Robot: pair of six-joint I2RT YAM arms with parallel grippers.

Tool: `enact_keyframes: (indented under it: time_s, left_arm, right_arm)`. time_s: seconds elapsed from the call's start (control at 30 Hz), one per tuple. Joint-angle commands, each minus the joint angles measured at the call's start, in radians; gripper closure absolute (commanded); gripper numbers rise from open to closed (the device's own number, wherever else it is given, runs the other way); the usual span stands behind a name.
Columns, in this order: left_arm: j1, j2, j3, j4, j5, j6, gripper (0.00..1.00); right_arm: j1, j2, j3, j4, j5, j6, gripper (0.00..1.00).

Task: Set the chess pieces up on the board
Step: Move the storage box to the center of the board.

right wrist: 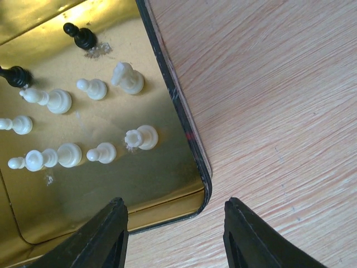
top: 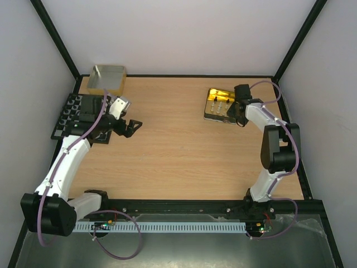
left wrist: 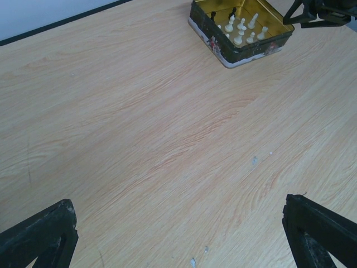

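Nearest the lens, the right claw (right wrist: pixel 174 205) hangs apart and empty over a corner of the shiny gold tin (right wrist: pixel 184 139), probably lining up on a cream-white chessman (right wrist: pixel 139 137). Across the wooden counter (right wrist: pixel 268 111), the left claw (left wrist: pixel 177 201) gapes wide near the black-and-grey checked chessboard (top: pixel 66 118).

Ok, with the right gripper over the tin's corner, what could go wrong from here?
The right gripper straddles the rim of the gold tin, not a piece; lowering here could strike the rim and shove the tin. The white pieces stand close together, so closing on one may topple its neighbours. The board lies far to the left, a long carry for a tiny piece.
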Motion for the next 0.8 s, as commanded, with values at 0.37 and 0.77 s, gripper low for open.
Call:
enact_keyframes:
  time_s: [0.37,0.77]
  left_arm:
    - [-0.010,-0.020,-0.025,-0.007,0.003,-0.001,0.00]
    - [-0.015,-0.012,-0.019,-0.003,-0.010,-0.004,0.00]
  right_arm:
    - [-0.042,0.031,-0.053,0.071,0.004,0.023,0.55]
    - [-0.047,0.031,-0.096,0.095,0.002,0.029,0.63]
